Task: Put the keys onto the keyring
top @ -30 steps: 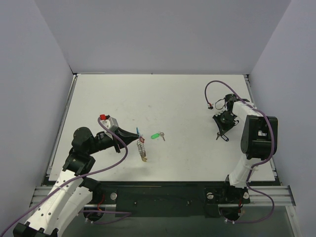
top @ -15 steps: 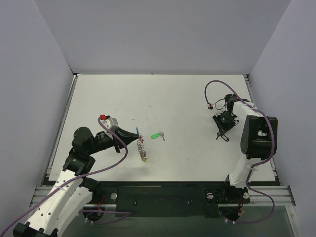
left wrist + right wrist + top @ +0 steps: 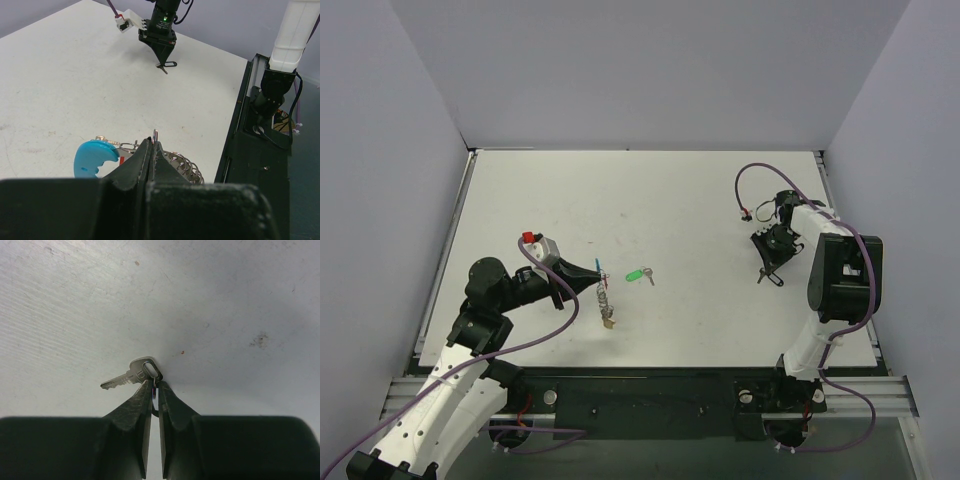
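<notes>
Change since a second ago is slight: the keyring (image 3: 605,300) hanging from the left fingers (image 3: 136,162) now hangs a little further left and more nearly plumb, while both arms show no shift. Judgement: a swing dying out, not progress — no key has been threaded yet. The left fingers are closed tight on the ring's wire, with the blue tag (image 3: 94,158) to one side of the pinch and the coil to the other, the lower end dangling toward the surface (image 3: 700,210). The right fingers (image 3: 136,402) are all but closed, a thin slit between them, pinching the small link at the head of the other key (image 3: 129,377); whether that key rests on the surface or hangs just clear of it cannot be told. The green key (image 3: 638,274) lies loose on the surface just right of the keyring, apart from it. The right arm is working near the right edge and wall, with little spare room on that side; the left arm sits at the near left. Between the two lies a broad stretch of bare surface, so the held key has an unobstructed path toward the ring, the green key being the only item near that line.
</notes>
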Robot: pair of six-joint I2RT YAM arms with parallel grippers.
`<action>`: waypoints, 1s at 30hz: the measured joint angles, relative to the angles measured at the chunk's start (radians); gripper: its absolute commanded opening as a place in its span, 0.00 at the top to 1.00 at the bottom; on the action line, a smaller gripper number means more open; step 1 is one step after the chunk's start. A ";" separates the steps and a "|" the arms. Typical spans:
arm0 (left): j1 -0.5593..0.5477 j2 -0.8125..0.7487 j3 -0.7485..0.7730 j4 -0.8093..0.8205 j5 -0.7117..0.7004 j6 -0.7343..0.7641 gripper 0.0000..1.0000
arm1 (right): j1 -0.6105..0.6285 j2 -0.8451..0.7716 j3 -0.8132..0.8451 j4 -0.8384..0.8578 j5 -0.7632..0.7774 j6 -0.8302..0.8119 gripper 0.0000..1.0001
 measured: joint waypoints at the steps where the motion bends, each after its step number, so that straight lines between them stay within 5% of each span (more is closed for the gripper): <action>1: 0.000 0.000 0.000 0.000 0.000 0.000 1.00 | 0.000 0.000 0.000 0.000 0.000 0.000 0.93; 30: 0.000 0.000 0.000 0.000 0.001 0.000 1.00 | -0.020 0.000 -0.001 0.000 -0.002 0.006 0.91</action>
